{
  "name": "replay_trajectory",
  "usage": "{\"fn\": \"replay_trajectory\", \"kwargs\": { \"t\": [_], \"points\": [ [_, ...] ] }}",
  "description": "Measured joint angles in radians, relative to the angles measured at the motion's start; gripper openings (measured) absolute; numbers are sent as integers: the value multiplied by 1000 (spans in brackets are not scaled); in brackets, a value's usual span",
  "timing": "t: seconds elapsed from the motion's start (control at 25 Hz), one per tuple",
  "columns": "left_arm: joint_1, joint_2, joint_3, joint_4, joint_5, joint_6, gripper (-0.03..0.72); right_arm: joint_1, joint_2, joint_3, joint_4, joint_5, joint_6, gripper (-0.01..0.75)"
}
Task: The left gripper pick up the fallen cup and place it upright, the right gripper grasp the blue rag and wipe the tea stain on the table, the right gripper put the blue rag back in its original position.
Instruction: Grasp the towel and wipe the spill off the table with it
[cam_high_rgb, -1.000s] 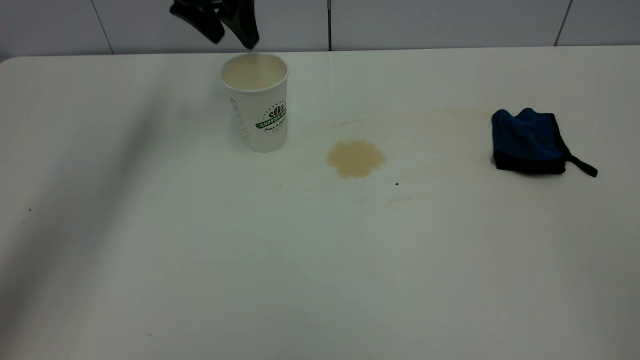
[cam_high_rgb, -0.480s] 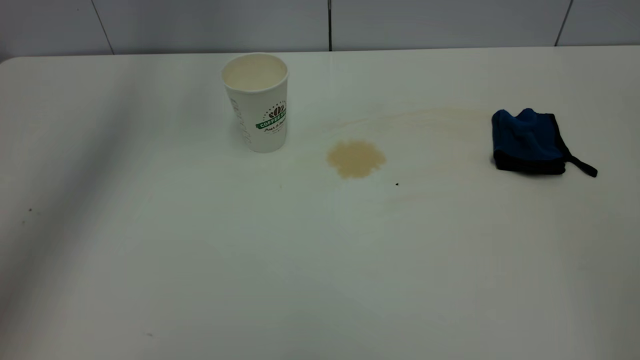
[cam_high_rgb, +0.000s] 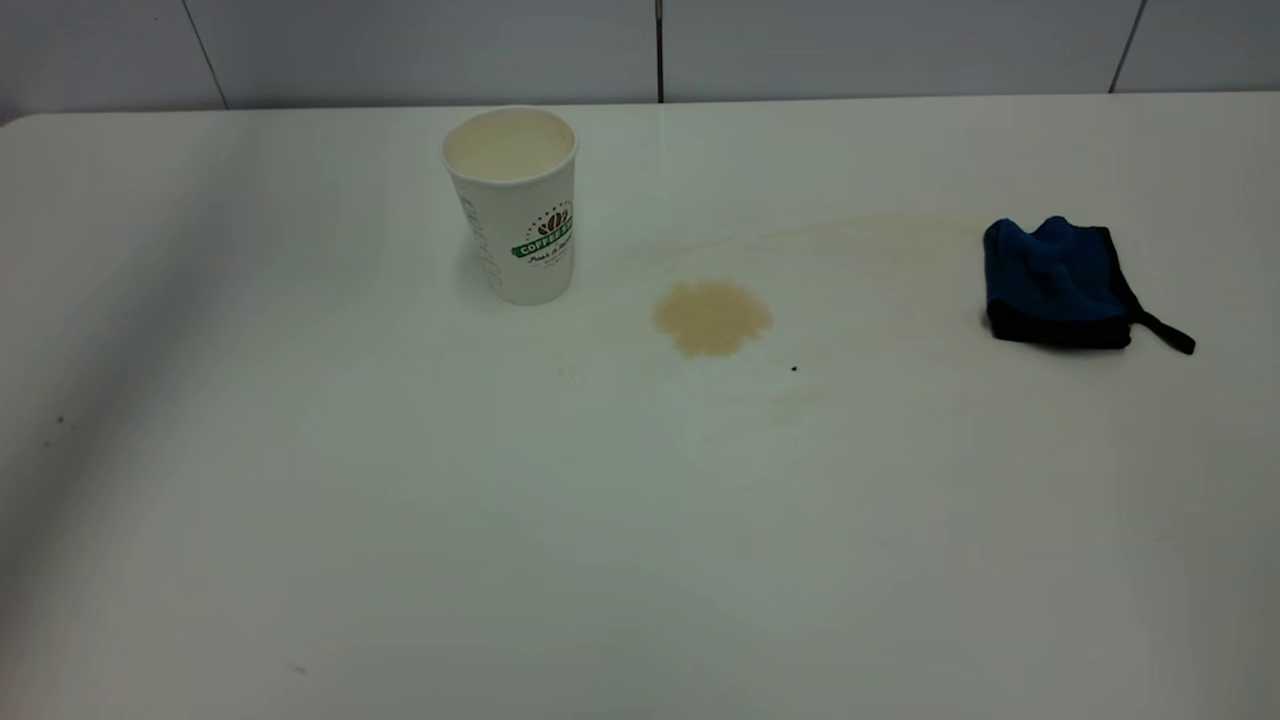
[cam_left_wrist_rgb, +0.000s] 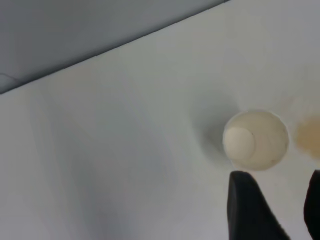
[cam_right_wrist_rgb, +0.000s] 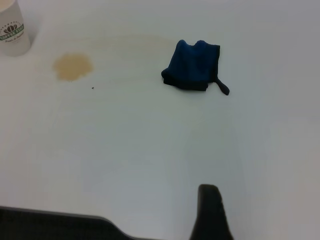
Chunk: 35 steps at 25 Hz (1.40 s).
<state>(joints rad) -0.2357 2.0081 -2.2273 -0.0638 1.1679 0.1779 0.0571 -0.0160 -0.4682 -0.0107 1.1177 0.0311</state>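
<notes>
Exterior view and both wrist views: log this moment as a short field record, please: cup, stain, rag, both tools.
cup: upright on the table, free of any tool
tea stain: unwiped, between cup and rag
blue rag: bunched on the table, untouched
left tool: above the cup, fingers apart, holding nothing
right tool: well short of the rag, one finger in view; open or shut unclear

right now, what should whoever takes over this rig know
Left tool: open, empty, high above the cup.
Right tool: only one finger shows, well short of the blue rag; grip unclear.
Cup stands upright on the table, left of the tea stain; rag lies right of the stain.
Done: cup righted.
Left: grab rag, wipe stain, put rag back.
</notes>
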Motion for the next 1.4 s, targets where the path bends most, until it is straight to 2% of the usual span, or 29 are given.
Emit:
{"fn": "replay_trajectory", "kwargs": {
  "t": [0.36,0.72,0.92,1.12,1.24,1.4],
  "points": [
    [0,-413,512,3,0,-23,247,0,0,0,0,0,0,585],
    [0,-781,1116,22,0,-195,241,0,0,0,0,0,0,585],
    [7,-1031,1432,37,0,-204,241,0,0,0,0,0,0,585],
    [125,-1318,1645,53,-19,-204,241,0,0,0,0,0,0,585],
    [209,-1454,1685,56,-25,-204,241,0,0,0,0,0,0,585],
    [258,-1607,1704,84,-61,-205,241,0,0,0,0,0,0,585]
  ]
}}
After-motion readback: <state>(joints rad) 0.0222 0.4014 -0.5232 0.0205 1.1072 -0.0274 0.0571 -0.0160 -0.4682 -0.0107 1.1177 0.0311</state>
